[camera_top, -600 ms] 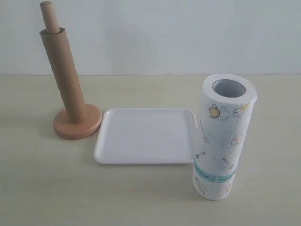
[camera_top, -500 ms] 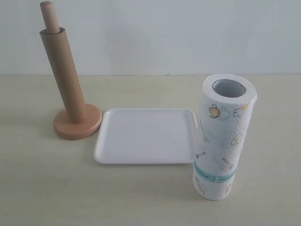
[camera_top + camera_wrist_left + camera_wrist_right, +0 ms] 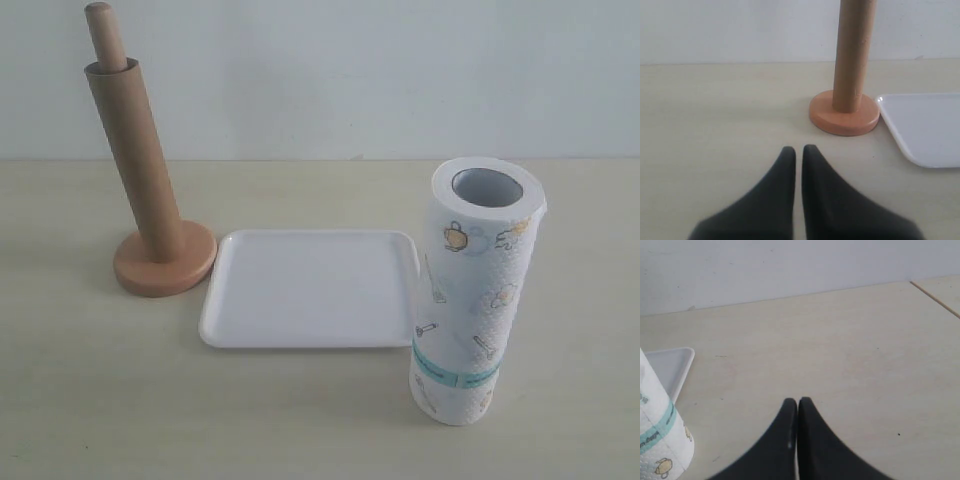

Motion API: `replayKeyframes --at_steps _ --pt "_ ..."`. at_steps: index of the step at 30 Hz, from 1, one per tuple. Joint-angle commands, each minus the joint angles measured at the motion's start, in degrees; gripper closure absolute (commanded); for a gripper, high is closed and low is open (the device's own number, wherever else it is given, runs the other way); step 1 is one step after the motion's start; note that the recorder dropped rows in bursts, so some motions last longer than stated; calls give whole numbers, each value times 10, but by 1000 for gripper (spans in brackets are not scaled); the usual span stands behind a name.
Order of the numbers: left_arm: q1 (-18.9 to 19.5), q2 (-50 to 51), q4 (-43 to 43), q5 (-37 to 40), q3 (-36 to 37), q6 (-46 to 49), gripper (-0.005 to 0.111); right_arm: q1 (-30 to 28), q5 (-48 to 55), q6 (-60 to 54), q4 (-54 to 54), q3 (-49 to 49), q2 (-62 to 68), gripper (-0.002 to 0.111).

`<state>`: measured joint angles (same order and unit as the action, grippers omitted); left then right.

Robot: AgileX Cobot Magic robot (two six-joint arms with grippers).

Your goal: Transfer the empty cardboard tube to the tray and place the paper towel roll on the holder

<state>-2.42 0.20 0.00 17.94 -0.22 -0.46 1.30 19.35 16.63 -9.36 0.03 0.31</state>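
1. My left claw [image 3: 798,150] hung over the table [image 3: 90,400], its 2 fingers pressed together on nothing, aimed toward the holder [image 3: 165,262] at the far left.
2. My right claw [image 3: 797,401] was likewise closed and empty, with the paper towel roll [image 3: 478,300] close beside it.
3. The empty cardboard tube [image 3: 135,160] stood sleeved over the holder's dowel, leaning slightly, with only the dowel's rounded tip showing above. I judged that this blocked the roll from going on.
4. The tray [image 3: 310,290] lay bare between holder and roll, its left edge just beside the holder's base, handy for receiving the tube.
5. The roll stood on end at the near right, by the tray's right corner; whether they touched I could not tell.
6. I judged no step done: the tube needed lifting straight up off the dowel first, and my left claw would have to open for that.
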Motion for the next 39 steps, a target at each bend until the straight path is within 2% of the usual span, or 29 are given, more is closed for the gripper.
replayKeyframes --at_steps 1,14,18,21,25,29,32,34,39 --pt "1 -2 -9 1 2 1 103 -2 -4 -1 -2 0 -3 108" --pt "1 -2 -9 1 2 1 103 -2 -4 -1 -2 0 -3 108" --pt "1 -2 20 1 2 5 103 -2 -4 -1 -2 0 -3 108" --pt "1 -2 22 -26 2 5 103 -2 -4 -1 -2 0 -3 108" --pt "1 -2 0 -69 -59 1 103 -2 -4 -1 -2 0 -3 108" --pt "1 -2 -50 -72 -136 1 103 -2 -4 -1 -2 0 -3 108" --pt "1 -2 -55 -72 -162 1 103 -2 -4 -1 -2 0 -3 108" --pt "1 -2 -54 -99 -165 1 103 -2 -4 -1 -2 0 -3 108" --pt "1 -2 -58 -224 -165 -15 103 -2 -4 -1 -2 0 -3 108"
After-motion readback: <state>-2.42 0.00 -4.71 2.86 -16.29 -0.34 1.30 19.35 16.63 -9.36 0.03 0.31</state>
